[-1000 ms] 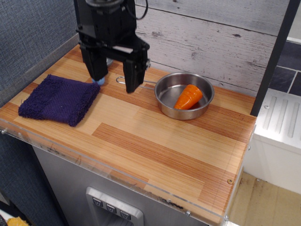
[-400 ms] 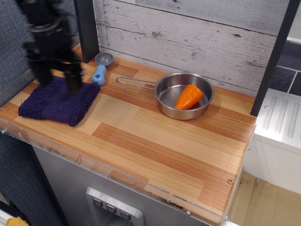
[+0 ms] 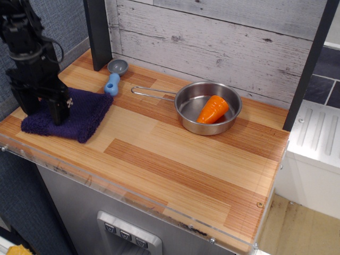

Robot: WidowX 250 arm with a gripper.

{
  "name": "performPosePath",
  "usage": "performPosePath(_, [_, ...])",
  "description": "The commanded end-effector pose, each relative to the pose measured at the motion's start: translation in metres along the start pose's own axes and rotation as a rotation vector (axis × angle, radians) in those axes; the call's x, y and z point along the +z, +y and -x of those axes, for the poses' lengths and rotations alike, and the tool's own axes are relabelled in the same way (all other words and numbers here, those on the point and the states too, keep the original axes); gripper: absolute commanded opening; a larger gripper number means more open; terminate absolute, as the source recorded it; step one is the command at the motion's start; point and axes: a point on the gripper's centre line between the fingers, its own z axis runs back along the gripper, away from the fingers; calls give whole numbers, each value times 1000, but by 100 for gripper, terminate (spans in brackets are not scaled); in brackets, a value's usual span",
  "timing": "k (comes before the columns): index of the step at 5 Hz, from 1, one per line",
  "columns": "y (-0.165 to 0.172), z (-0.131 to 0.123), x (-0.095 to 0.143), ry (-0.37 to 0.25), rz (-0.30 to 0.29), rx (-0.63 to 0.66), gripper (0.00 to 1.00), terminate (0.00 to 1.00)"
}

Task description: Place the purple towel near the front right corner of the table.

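Observation:
The purple towel [image 3: 79, 114] lies folded at the front left of the wooden table [image 3: 175, 159]. My black gripper [image 3: 43, 112] is open and stands over the towel's left half, its two fingers [image 3: 58, 110] spread apart and reaching down to the cloth. The fingers straddle the towel's middle-left part and hide it. The table's front right corner [image 3: 239, 223] is far to the right of the gripper.
A steel pan [image 3: 208, 108] with an orange carrot [image 3: 212, 109] stands at the back middle, handle pointing left. A blue and grey scoop [image 3: 114, 74] lies behind the towel. A dark post [image 3: 98, 32] stands at the back left. A clear plastic strip [image 3: 133, 194] runs along the front edge.
My gripper has moved from the back middle, near the scoop, leftward and forward and down onto the towel. The towel, pan and scoop have not moved.

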Motion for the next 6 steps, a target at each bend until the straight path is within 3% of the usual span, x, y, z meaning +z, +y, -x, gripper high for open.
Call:
performPosePath(1, [-39,-2,-7,-16,41,-61,100,0])
performPosePath(3, [-123,31,2,10,76,-258,100,0])
performPosePath(4, [-152,39,6,-4,54,-298,100,0])
performPosePath(6, [-194,29,1,-14,23,-238,100,0])
